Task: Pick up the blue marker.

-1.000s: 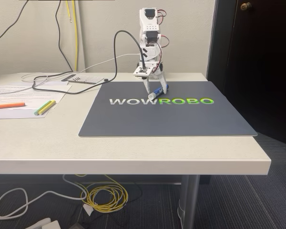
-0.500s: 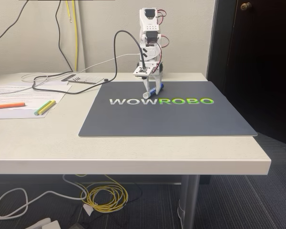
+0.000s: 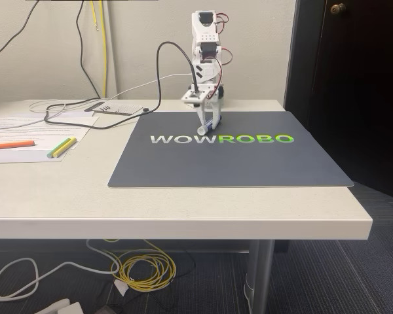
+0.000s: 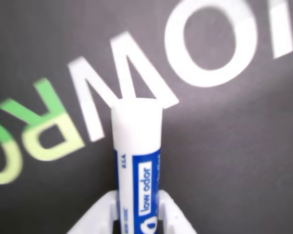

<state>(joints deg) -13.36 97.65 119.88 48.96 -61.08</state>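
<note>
— Now, which step?
— Looks like the lift is next, just after the grasp. Gripper clamped on the marker, narrow around the barrel.
— Where, exactly?
— Over the far edge of the mat, just above the "WOWROBO" lettering, seen from the fixed view. Hard to tell there whether clear of the mat or touching it.
— And from the wrist?
— Marker pinched near its blue label between the white fingers, white end poking out past them towards the mat lettering beyond. Not raised yet, despite the blur of the letters.
— Next move?
— Probably a straight rise, grip kept firm. Held off-centre, so likely to tip or slide if loosened.
— Anything nearby to avoid?
— Nothing close. Orange highlighter and yellow-green pens well apart, on the papers at the left of the surface.
</note>
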